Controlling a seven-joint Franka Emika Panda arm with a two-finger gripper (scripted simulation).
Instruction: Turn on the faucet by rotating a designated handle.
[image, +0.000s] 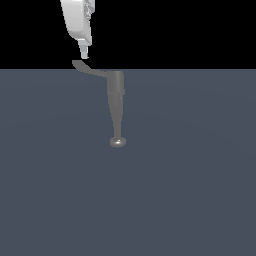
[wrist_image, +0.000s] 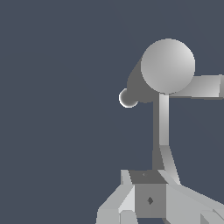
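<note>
The faucet (image: 116, 97) is a slim grey tapered column ending in a small shiny round knob (image: 117, 142). From its wide end the thin curved handle (image: 90, 70) juts toward the exterior view's left. My white gripper (image: 84, 54) hangs right over the handle's flared tip, fingers together with nothing between them; whether they touch the tip I cannot tell. In the wrist view the faucet (wrist_image: 167, 65) appears end-on as a round grey cap. The handle (wrist_image: 163, 122) runs from it to my gripper (wrist_image: 148, 177), and its tip is hidden behind the fingers.
A flat grey-blue floor (image: 190, 190) spreads around the faucet, under a black background. A second short grey arm (wrist_image: 201, 86) sticks out of the faucet's wide end in the wrist view.
</note>
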